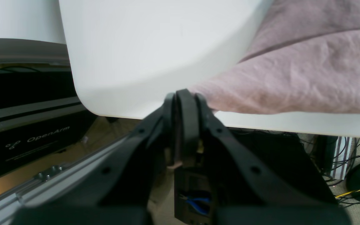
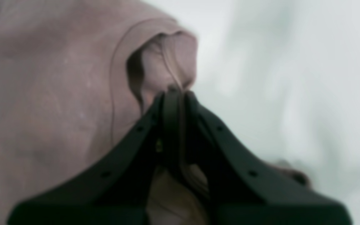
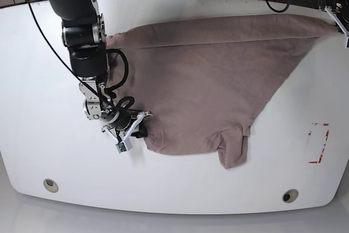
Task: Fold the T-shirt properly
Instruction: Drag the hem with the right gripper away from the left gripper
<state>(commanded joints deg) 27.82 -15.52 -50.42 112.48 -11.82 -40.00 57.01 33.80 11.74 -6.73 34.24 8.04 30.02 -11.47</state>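
T-shirt (image 3: 218, 75): spread wrinkly on white table (image 3: 43, 151)
Right gripper (image 2: 175, 92): pinched tight on T-shirt edge
Left gripper (image 1: 184, 95): closed at T-shirt corner, hold unclear
Red mark (image 3: 318, 143): near table's side

Left gripper (image 1: 184, 97) at rounded white bench (image 1: 142, 62) edge, jaws pressed together on corner of mauve T-shirt (image 1: 298, 72). Wrinkled cloth spreads over bench toward far right. Below bench edge: black OpenArm-labelled box (image 1: 27, 137), cables (image 1: 355, 175) on floor.

Dusty mauve T-shirt (image 3: 207, 75), plain and wrinkled, spread flat across white table (image 3: 43, 80). Far corner stretched out to table edge, near corner bunched into a small fold. One sleeve poking out along the lower hem.
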